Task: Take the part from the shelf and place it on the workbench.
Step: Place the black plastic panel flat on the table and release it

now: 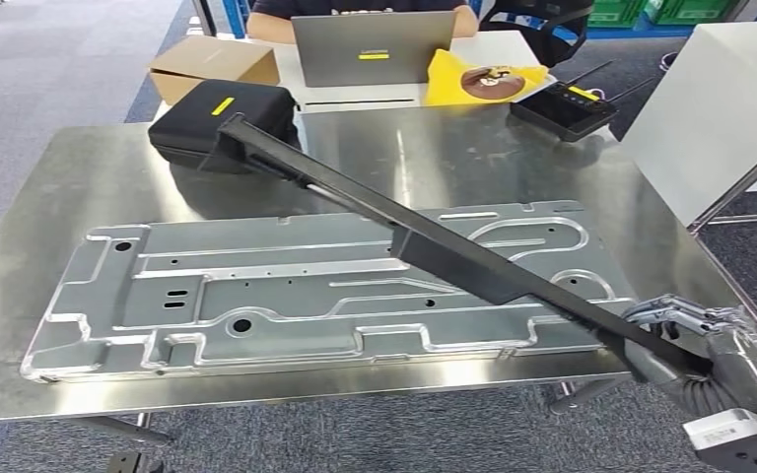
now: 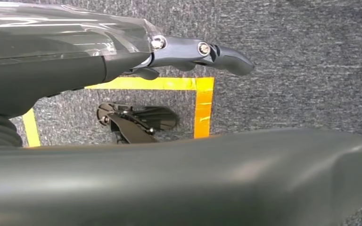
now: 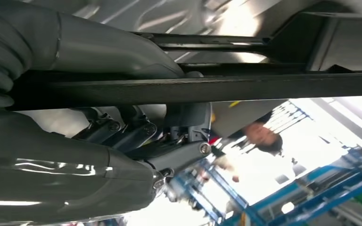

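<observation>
A long black bar-shaped part [image 1: 453, 251] slants across the steel workbench [image 1: 79, 168], from the near right toward the far left, above a large stamped metal plate [image 1: 286, 296]. My right hand [image 1: 685, 340] grips its near end at the table's front right corner. The right wrist view has the same black part [image 3: 207, 87] running through my right hand [image 3: 136, 141], fingers wrapped round it. My left hand [image 2: 188, 54] hangs over grey carpet, fingers stretched out, holding nothing.
Behind the plate sit a black case [image 1: 222, 123], a cardboard box [image 1: 212, 64], a laptop [image 1: 370, 44] with a person behind it, a yellow cloth [image 1: 478, 79] and a black controller [image 1: 562, 108]. A white panel [image 1: 715, 108] stands at right. Yellow floor tape [image 2: 202, 106] marks the carpet.
</observation>
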{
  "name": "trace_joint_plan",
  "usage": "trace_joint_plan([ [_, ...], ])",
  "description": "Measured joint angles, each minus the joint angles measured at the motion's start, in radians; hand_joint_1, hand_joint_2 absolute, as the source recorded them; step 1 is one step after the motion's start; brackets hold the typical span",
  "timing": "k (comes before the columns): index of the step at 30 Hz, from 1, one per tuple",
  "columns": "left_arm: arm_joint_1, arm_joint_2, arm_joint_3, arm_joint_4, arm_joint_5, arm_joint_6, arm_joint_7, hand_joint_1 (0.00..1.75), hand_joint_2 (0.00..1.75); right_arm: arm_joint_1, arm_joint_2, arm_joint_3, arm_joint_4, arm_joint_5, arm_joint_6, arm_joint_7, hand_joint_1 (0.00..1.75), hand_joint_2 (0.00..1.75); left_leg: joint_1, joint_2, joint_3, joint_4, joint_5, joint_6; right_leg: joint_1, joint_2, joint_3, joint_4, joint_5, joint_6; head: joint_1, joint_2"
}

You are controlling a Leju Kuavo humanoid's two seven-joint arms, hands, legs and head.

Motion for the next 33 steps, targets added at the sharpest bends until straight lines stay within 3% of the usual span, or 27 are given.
trace_joint_plan([
  [8, -0.007, -0.006, -0.002, 0.0, -0.026, -0.009, 0.011, 0.0, 1.75, -0.073, -0.074, -0.016, 0.017, 0.253, -0.007, 0.12, 1.75, 1.75, -0.006, 0.001, 0.001, 0.0, 0.0, 0.0, -0.006, 0.0, 0.002, -0.001, 0.0, 0.001, 0.0, 0.0],
  [11, -0.016, -0.009, -0.009, 0.0, -0.043, -0.011, 0.022, 0.0, 1.75, -0.168, -0.1, 0.048, 0.059, 0.363, 0.027, 0.172, 1.75, 1.75, -0.007, 0.001, 0.002, 0.0, 0.0, 0.0, -0.008, 0.001, 0.002, -0.001, 0.001, 0.002, 0.0, 0.0],
  [15, -0.03, -0.014, -0.023, 0.0, -0.061, -0.014, 0.039, 0.0, 1.75, -0.347, -0.102, 0.203, 0.166, 0.489, 0.07, 0.233, 1.75, 1.75, -0.007, 0.002, 0.003, 0.0, 0.0, 0.0, -0.008, 0.001, 0.003, -0.001, 0.001, 0.002, 0.0, 0.0],
  [24, -0.052, -0.022, -0.048, 0.0, -0.08, -0.023, 0.06, 0.0, 1.75, -0.682, -0.011, 0.584, 0.429, 0.635, 0.074, 0.322, 1.75, 1.75, -0.005, 0.002, 0.004, 0.0, 0.001, 0.0, -0.005, 0.001, 0.003, 0.0, 0.001, 0.002, 0.0, 0.0],
  [33, -0.054, -0.022, -0.059, 0.0, -0.08, -0.02, 0.063, 0.0, 1.75, -0.796, 0.084, 0.759, 0.552, 0.679, 0.039, 0.353, 1.75, 1.75, -0.005, 0.002, 0.002, 0.0, 0.001, 0.0, -0.005, 0.0, 0.003, 0.0, 0.001, 0.002, 0.0, 0.0],
])
